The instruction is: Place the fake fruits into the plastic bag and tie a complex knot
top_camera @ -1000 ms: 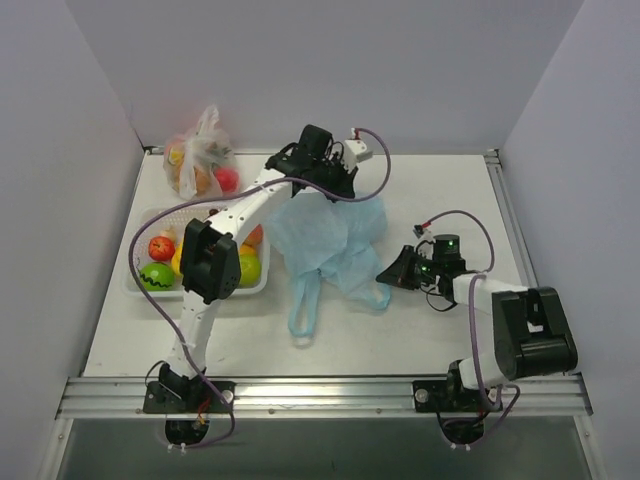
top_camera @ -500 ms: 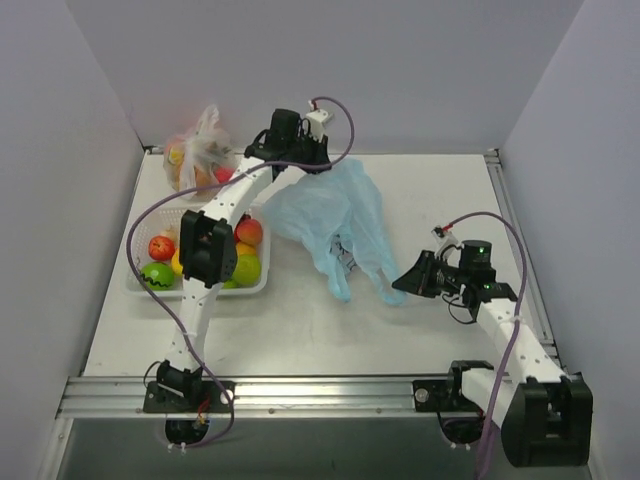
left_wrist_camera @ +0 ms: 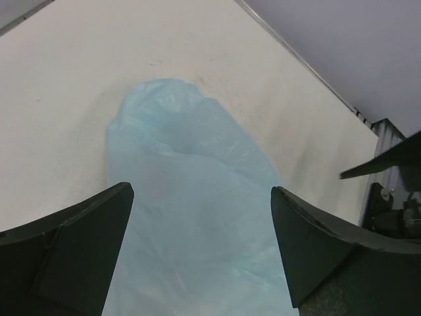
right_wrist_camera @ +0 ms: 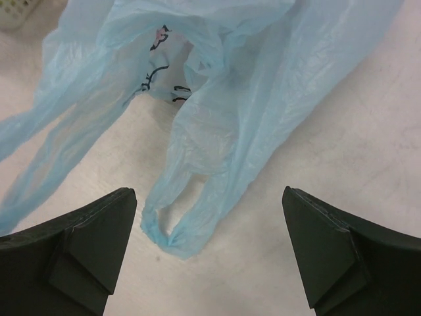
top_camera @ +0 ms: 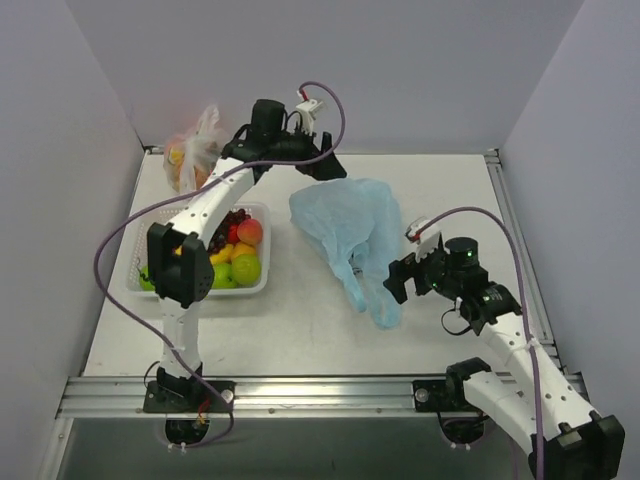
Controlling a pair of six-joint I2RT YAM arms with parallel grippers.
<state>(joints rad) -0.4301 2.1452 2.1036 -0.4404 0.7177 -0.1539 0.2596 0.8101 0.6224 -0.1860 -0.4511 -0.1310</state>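
The light-blue plastic bag lies crumpled and flat on the table, its two loop handles pointing toward the near right. The handles lie loose and no knot shows. My left gripper hovers open over the bag's far end, nothing between its fingers. My right gripper stands open just beyond a handle loop, apart from it. The fake fruits, green, red, yellow and dark purple, sit in a white basket to the left.
A clear bag of orange and red fruits stands at the back left, behind the basket. The left arm arches over the basket. A metal rail runs along the table's near edge, and walls close in three sides.
Both grippers have opened and let go of the bag, which has settled onto the table further right. The left gripper swung back and left; the right arm drew back toward the near right.
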